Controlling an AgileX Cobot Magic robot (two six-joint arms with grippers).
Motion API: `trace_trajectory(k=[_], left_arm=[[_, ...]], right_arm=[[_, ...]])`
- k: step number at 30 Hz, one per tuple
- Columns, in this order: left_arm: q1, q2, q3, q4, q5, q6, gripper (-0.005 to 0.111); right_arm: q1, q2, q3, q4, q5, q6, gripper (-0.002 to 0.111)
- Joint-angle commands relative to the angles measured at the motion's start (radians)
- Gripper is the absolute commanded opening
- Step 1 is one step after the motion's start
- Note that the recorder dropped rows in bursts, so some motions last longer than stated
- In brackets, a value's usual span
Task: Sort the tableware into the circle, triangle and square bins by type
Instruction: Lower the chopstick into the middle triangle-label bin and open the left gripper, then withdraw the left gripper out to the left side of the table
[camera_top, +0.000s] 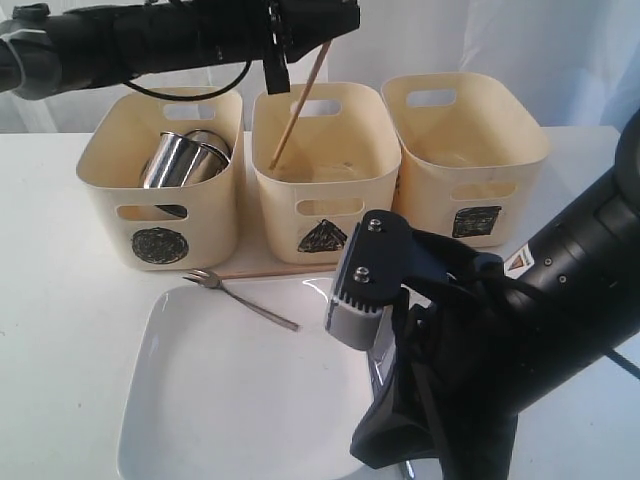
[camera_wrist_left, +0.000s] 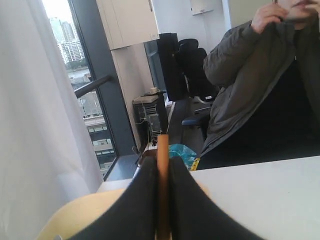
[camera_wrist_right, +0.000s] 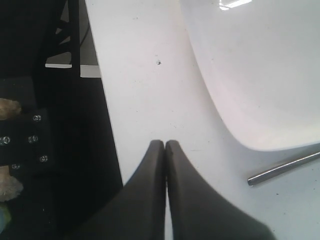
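I count three cream-yellow tubs (camera_top: 178, 215) on the table (camera_top: 60, 300), two steel mugs (camera_top: 172, 160), one white square plate (camera_top: 220, 390), one small fork (camera_top: 240, 298), two wooden chopsticks (camera_top: 298, 100) and one steel utensil handle (camera_wrist_right: 285, 167).

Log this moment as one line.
left gripper: shut on chopstick, angled into triangle bin | right gripper: shut, empty, by plate | mugs: in circle bin | fork: on plate rim

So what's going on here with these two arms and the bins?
The left gripper holds a wooden chopstick tilted over the triangle bin, its tip inside. Steel mugs sit in the circle bin. The right gripper is shut and empty beside the square plate, where a fork rests; another chopstick lies between plate and bins.
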Motion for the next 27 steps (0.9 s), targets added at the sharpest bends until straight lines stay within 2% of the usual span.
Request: trace_trajectory(k=[1,7,13,17,23,27], left_arm=[[-0.007,0.015,-0.002,-0.024,-0.004,0.048,0.0],[-0.007,0.015,-0.002,-0.024,-0.004,0.025,0.003],[-0.007,0.015,-0.002,0.009,-0.057,-0.06,0.034],[-0.007,0.015,-0.002,0.047,-0.087,-0.131,0.048],[-0.005,0.015,-0.002,0.087,-0.081,-0.2,0.049],[-0.001,0.011,-0.002,0.178,-0.071,-0.294,0.048]], right_arm=[[-0.008,-0.006,0.005,0.001,0.006,-0.012,0.0],[-0.008,-0.006,0.005,0.002,0.006,-0.016,0.0],[-0.008,-0.006,0.005,0.004,-0.006,-0.016,0.0],[-0.008,-0.006,0.005,0.004,-0.008,-0.016,0.0],[-0.008,-0.006,0.005,0.004,-0.025,-0.016,0.0],[-0.008,-0.006,0.005,0.004,-0.048,-0.016,0.0]])
